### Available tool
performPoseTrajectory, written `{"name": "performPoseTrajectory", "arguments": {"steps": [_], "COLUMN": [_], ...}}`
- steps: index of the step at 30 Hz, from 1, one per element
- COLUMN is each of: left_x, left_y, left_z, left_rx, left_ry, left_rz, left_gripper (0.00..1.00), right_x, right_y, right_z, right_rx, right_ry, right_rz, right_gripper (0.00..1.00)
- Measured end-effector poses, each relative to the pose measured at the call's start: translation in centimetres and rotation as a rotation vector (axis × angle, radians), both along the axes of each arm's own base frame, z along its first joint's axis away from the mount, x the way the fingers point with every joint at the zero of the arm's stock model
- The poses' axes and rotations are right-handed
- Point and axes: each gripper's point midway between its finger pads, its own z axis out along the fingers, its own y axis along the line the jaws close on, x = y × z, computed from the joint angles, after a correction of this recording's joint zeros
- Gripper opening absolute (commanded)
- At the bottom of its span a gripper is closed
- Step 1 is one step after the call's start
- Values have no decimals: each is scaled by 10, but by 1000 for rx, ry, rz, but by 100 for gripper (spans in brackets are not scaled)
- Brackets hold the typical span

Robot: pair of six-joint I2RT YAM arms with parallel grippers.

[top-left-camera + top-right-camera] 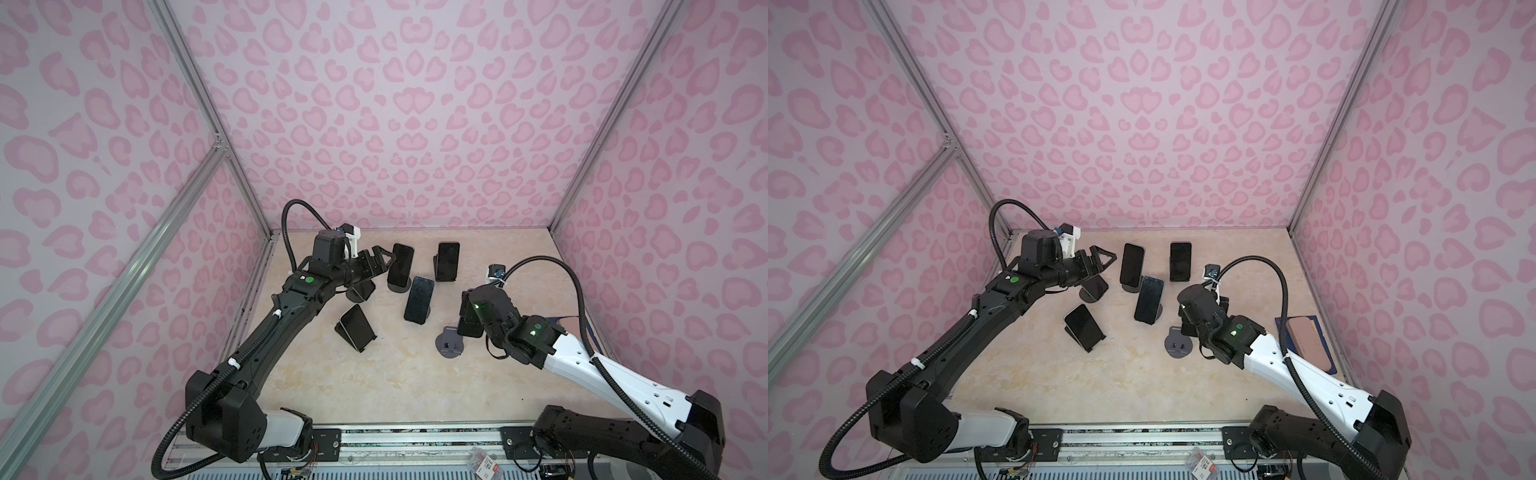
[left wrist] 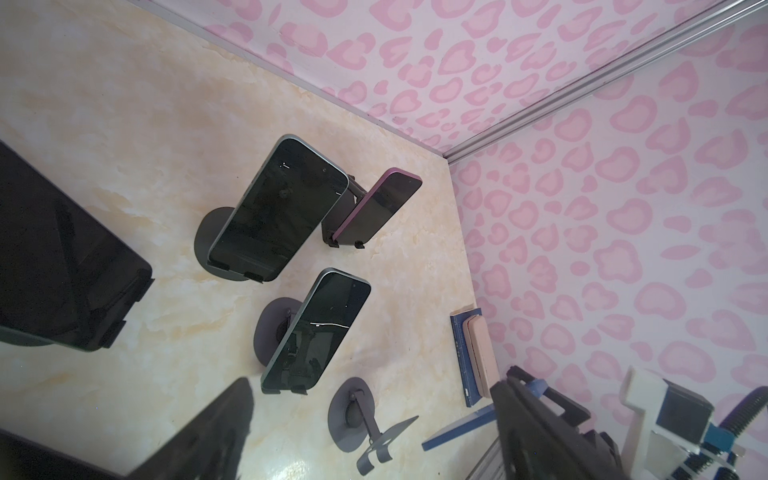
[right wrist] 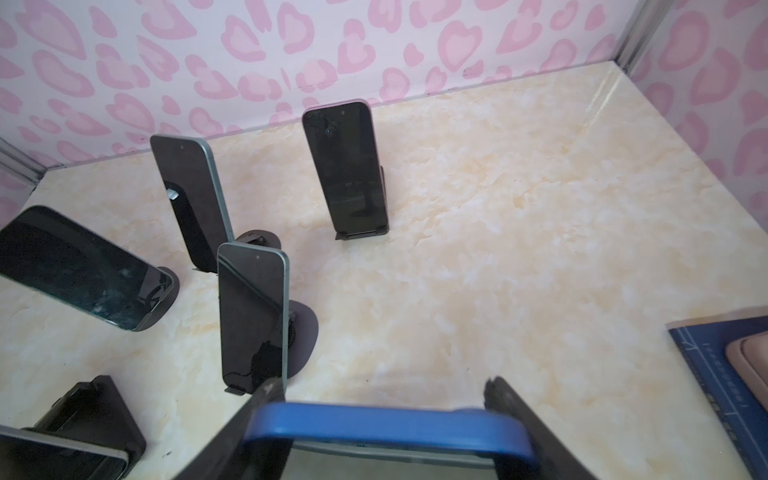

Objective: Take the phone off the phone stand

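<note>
The blue-edged phone (image 3: 382, 428) was gripped across its width by the right gripper (image 3: 382, 392) and held clear of the empty stand (image 1: 449, 344) just beside it, so the removal was judged done and a carry toward the blue mat (image 3: 702, 361), where a pink phone (image 1: 1306, 336) was laid, likely. The left gripper (image 1: 382, 261) was held with jaws spread beside a rear phone (image 1: 401, 266), seemingly readied for another removal

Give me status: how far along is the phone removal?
Done: one stand is empty; what looks like a pink phone lies on the blue mat. In hand: right end effector grips a blue phone, not set down yet. Left: five phones on stands; left end effector open beside one.
</note>
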Motion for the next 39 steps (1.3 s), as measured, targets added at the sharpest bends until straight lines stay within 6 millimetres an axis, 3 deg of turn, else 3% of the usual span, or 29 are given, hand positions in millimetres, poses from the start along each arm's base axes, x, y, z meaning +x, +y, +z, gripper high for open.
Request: {"name": "performPoseTrajectory", "arguments": {"steps": [7,18,27,32,39], "left_x": [-2,-7,-20,-31,-48], "left_y": [0,-10,-37,-58,-84], "left_z": [4,3,-8,-18,-33], "left_rx": [6,7,21,37,40], "left_ry": [-15,-15,5,22,57], "left_rz": [1,-24,-97,-163,-262], "left_gripper": [94,93,94,96,99], "right_x": [8,18,36,52,71], "right_y": [-18,-50,-76,-73,-90], "right_z": [18,22,23,12,-18], "right_rx": [-25,-80,-78,-71,-65], "right_ry": [-13,18,50,99,188], "right_rz": [-12,-26,-50,-12,-15], "right_gripper": [65,65,66,65,65]}}
